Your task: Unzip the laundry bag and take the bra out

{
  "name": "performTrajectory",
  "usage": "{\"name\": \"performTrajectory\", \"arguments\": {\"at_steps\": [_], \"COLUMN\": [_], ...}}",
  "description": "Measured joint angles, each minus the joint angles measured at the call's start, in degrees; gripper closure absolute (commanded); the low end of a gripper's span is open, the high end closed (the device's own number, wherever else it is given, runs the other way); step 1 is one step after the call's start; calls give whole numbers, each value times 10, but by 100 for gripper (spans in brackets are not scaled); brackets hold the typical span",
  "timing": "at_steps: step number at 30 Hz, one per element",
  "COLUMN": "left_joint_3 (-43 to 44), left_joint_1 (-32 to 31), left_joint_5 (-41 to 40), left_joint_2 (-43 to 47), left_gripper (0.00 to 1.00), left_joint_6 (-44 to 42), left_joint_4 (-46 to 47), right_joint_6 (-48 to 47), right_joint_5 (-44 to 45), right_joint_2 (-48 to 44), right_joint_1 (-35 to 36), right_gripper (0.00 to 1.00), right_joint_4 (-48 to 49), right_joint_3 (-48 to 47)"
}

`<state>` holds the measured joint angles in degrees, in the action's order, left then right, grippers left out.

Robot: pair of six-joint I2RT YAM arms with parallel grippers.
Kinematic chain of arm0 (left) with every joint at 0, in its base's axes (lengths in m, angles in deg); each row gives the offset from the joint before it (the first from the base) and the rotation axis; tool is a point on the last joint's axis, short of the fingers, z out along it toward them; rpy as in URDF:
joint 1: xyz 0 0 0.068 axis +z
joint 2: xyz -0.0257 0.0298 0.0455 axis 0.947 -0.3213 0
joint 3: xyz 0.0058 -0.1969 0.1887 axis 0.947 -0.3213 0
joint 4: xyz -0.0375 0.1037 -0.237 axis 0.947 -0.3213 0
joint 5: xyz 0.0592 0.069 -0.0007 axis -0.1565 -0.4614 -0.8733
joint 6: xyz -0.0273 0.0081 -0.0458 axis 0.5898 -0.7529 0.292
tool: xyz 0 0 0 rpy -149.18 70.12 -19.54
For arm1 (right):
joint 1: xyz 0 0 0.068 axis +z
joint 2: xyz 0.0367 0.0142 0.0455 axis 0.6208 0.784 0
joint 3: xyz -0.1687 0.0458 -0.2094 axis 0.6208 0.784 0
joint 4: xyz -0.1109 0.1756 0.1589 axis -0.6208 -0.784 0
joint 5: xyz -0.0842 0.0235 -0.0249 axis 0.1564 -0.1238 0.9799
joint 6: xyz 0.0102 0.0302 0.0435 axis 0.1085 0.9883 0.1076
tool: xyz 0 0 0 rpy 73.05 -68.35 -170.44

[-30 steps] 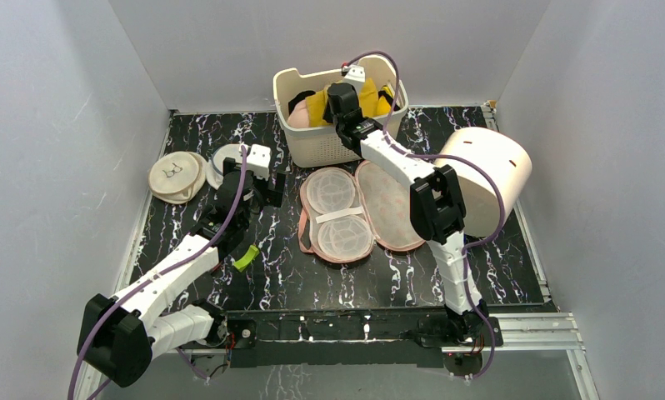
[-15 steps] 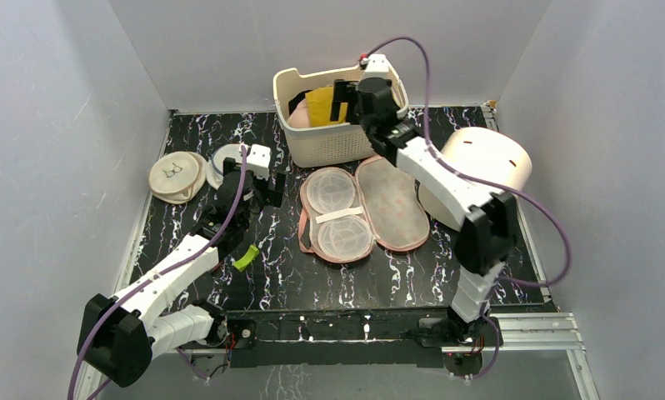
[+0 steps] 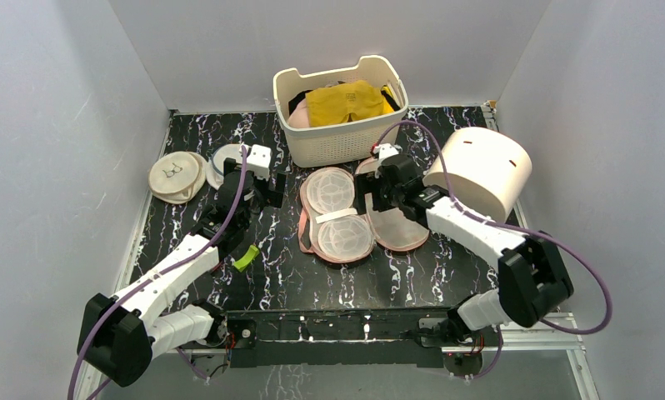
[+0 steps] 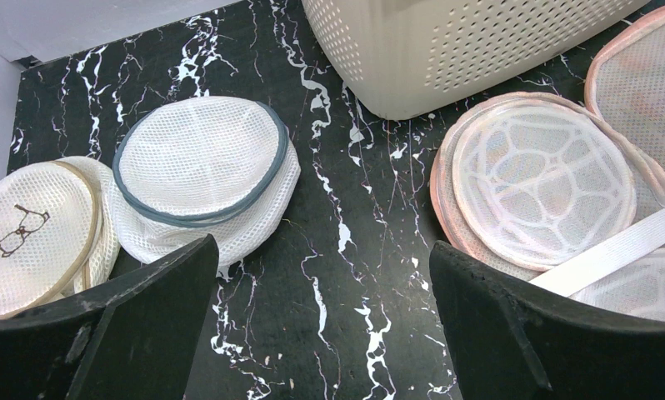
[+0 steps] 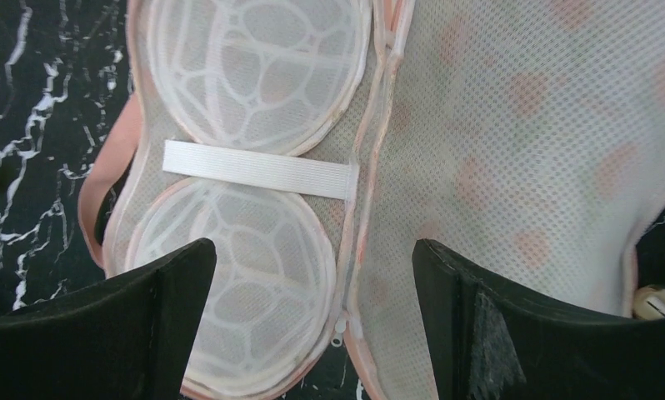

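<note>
Removal looks finished: my right claw [image 3: 369,193] hangs spread and empty, the laundry bag [image 3: 396,227] splayed unzipped directly beneath it, the bra [image 3: 346,102] well beyond it in the basket [image 3: 337,148]. Next, I'd judge, fold the bag shut.

From above, the mustard-yellow fabric bra [image 3: 346,102] lies partly behind the wall of the cream slotted plastic basket [image 3: 329,143], and the right tool [image 3: 366,193] covers part of the opened peach-orange carrot-print cloth laundry bag [image 3: 392,229]. The right wrist view crops that bag at top and right, its lower corners behind black fingers [image 5: 104,333].
</note>
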<state>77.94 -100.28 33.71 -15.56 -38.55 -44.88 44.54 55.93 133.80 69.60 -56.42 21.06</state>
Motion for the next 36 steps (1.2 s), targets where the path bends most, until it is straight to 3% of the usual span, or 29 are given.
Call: {"name": "performTrajectory", "arguments": {"at_steps": [7,16,27,32,36], "left_joint_3": [0,4,4,4,4], "left_joint_1": [0,-1,-1,-1,-1], "left_joint_5": [0,2,2,2,2], "left_joint_2": [-2,-3,-3,-3,-3], "left_gripper": [3,3,3,3,3], "left_joint_6": [0,2,2,2,2], "left_joint_4": [0,-2,-2,-2,-4], "right_joint_6": [13,7,3,18,19], "right_joint_5": [2,39,71,79,104], "right_joint_2": [144,211,244,238,208], "right_joint_1": [26,70,164,167,167], "right_gripper": [32,41,40,33,21], "right_joint_4": [17,51,93,83,33], "right_joint_3": [-13,-55,-78,-78,-79]}}
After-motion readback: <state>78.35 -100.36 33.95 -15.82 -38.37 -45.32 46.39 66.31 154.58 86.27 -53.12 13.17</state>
